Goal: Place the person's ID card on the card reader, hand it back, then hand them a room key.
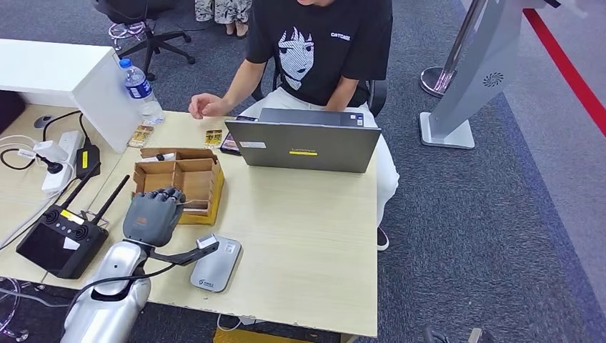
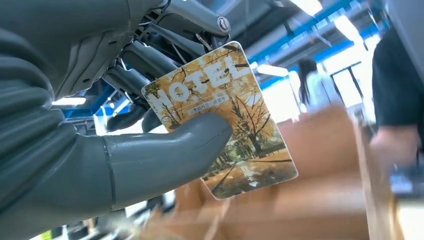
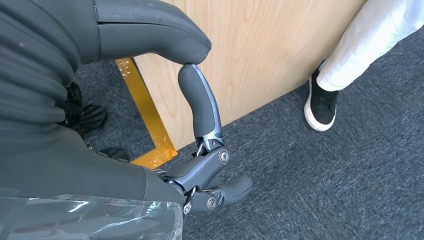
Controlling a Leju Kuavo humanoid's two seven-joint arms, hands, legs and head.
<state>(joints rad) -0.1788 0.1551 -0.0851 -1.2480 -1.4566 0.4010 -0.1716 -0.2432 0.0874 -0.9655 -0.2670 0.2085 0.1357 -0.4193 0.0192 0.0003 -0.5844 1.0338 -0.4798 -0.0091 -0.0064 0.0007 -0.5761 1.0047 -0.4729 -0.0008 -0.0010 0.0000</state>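
Observation:
My left hand hovers over the front edge of the brown cardboard divider box. It pinches a room key card between thumb and fingers; the card reads HOTEL over yellow autumn trees. The grey card reader lies flat on the table just right of my left wrist, with nothing on it. Across the table sits the person, one hand resting on the far edge. Two more yellow cards lie near that hand. My right hand hangs beside the table, thumb touching a curled finger, holding nothing.
An open grey laptop stands in front of the person, a dark flat item beside it. A water bottle, white box, power strip and black controller crowd the table's left side. The person's shoe is by the table.

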